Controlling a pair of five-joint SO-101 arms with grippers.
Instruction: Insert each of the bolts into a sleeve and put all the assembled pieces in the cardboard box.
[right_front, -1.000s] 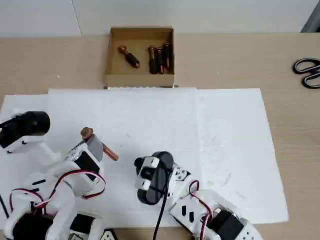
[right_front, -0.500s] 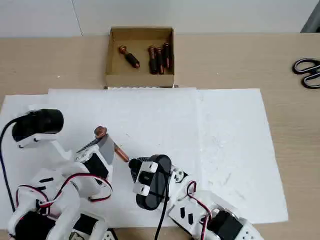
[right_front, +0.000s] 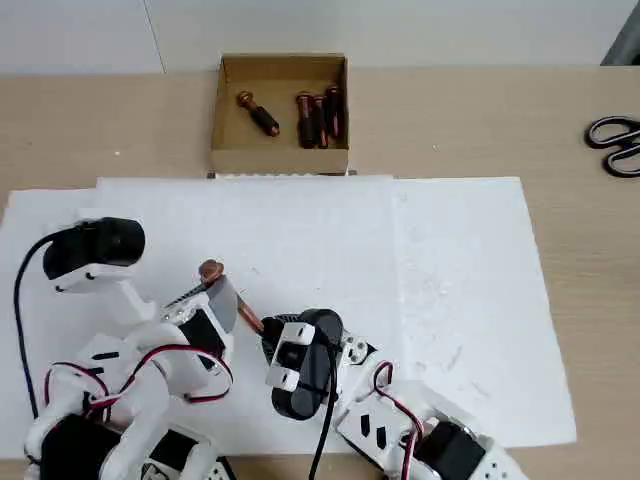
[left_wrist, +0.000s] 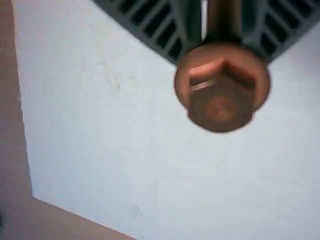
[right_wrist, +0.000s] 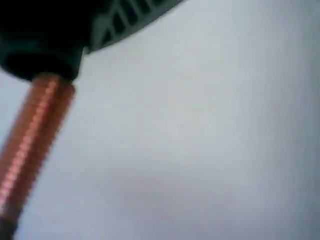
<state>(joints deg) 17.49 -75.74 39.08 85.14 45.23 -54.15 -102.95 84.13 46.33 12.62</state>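
Note:
My left gripper (right_front: 226, 300) is shut on a copper bolt (right_front: 212, 272), held above the white sheet; its hex head (left_wrist: 221, 87) faces the left wrist camera. The bolt's shaft slants down toward my right gripper (right_front: 272, 332), which is shut on a black sleeve (right_wrist: 40, 45). In the right wrist view the threaded shaft (right_wrist: 35, 135) meets the sleeve's mouth. The cardboard box (right_front: 225, 150) stands at the far edge of the sheet, with several assembled pieces (right_front: 318, 115) lying inside it.
A white foam sheet (right_front: 450, 280) covers most of the wooden table in front of the arms. Black scissors (right_front: 615, 145) lie at the far right edge. The left arm's black camera housing (right_front: 95, 250) hangs over the sheet's left side.
My left arm has carried the bolt to the right and slightly toward the front edge, bringing its tip up to the sleeve. The right gripper has shifted a little to the left.

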